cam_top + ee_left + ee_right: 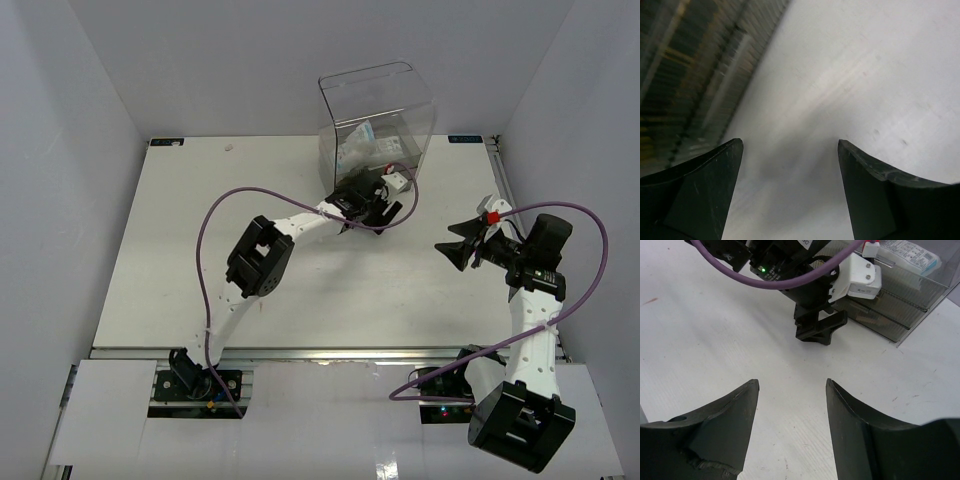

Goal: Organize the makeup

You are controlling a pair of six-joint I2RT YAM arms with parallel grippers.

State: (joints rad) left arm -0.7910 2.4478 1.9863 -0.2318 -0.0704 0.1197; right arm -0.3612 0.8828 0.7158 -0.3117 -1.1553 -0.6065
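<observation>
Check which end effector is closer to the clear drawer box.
Left. The left end effector is right at the front of the clear drawer box. The right end effector hangs well off to the box's right, clearly apart from it.

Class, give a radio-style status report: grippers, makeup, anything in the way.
Left gripper open, empty, beside the clear box. Right gripper open, empty, above the table. White-blue sachet inside the box. Left arm stands between right gripper and box.
</observation>
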